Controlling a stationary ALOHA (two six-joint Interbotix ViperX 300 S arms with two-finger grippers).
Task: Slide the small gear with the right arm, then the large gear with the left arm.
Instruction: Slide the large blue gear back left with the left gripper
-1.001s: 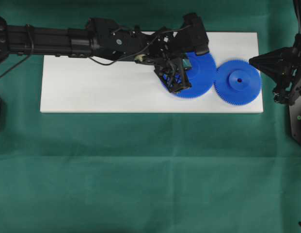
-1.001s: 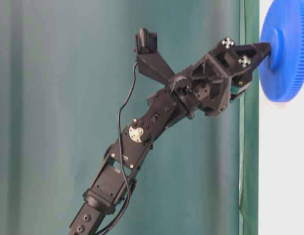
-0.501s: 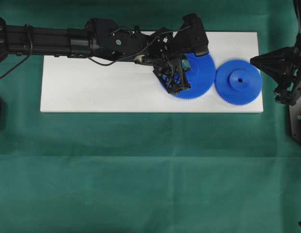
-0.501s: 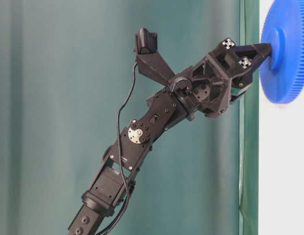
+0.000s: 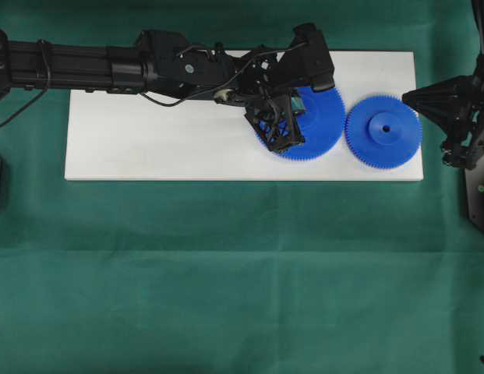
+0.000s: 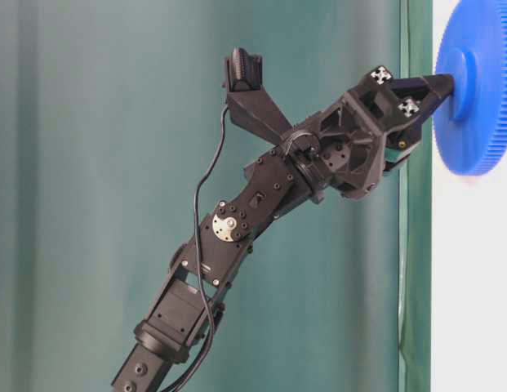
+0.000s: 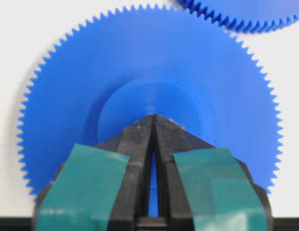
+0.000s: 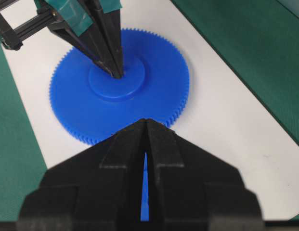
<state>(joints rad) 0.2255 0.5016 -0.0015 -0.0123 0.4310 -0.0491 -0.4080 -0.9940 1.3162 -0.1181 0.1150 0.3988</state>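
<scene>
The large gear (image 5: 323, 117) lies on the white board (image 5: 148, 140), right of centre. My left gripper (image 5: 294, 117) is shut, and its joined tips press down on the gear's raised hub (image 7: 139, 98). The right wrist view shows the same contact, left gripper (image 8: 116, 73) on the large gear (image 8: 154, 96). From table level the tips (image 6: 445, 80) meet the hub of the large gear (image 6: 482, 122). The small gear (image 5: 383, 130) lies just right of it, teeth close together, and its rim (image 7: 236, 12) also appears in the left wrist view. My right gripper (image 5: 405, 97) is shut and hovers at the small gear's far right edge, holding nothing.
The board sits on a green cloth (image 5: 226, 273). The left arm (image 5: 109, 66) stretches along the board's far edge. The right arm's base (image 5: 475, 156) stands beyond the board's right end. The board's left half is bare white.
The left gripper and the large gear under its tips have shifted slightly left, away from the small gear. The right gripper and small gear stay put.
</scene>
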